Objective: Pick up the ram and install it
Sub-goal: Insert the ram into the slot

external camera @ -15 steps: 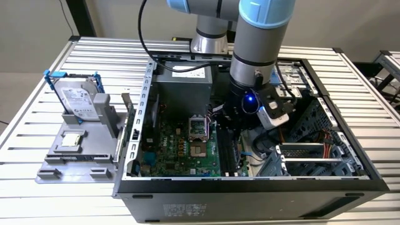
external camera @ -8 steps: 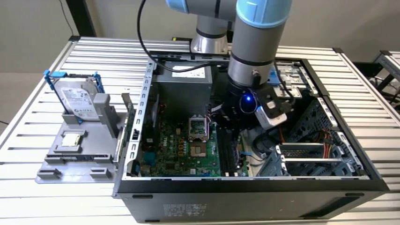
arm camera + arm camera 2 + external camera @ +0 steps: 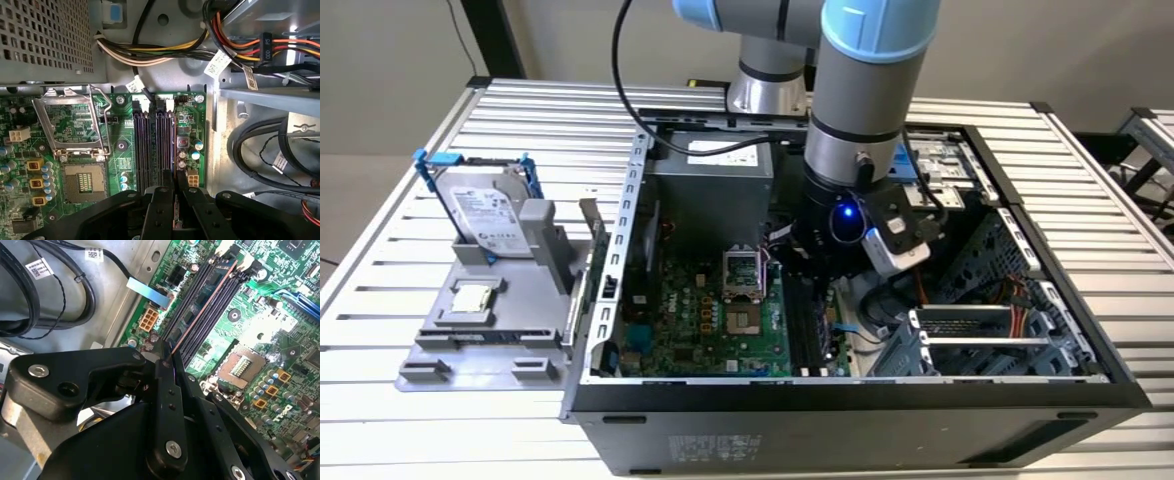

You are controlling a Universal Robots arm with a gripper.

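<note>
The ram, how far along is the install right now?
Done: the ram is picked up, pinched edge-on in the gripper, inside the computer case. In hand: it lies along the black memory slots on the motherboard, at or in one of them. Left: seating is not confirmed. I cannot tell whether it is pressed home, and the gripper has not let go.

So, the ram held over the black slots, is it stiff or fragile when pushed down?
Probably stiff: the ram juts straight from the gripper, clamped at one end, without sagging. Likely light, since it looks very thin edge-on. Sideways pushing could perhaps crack it, being so thin.
</note>
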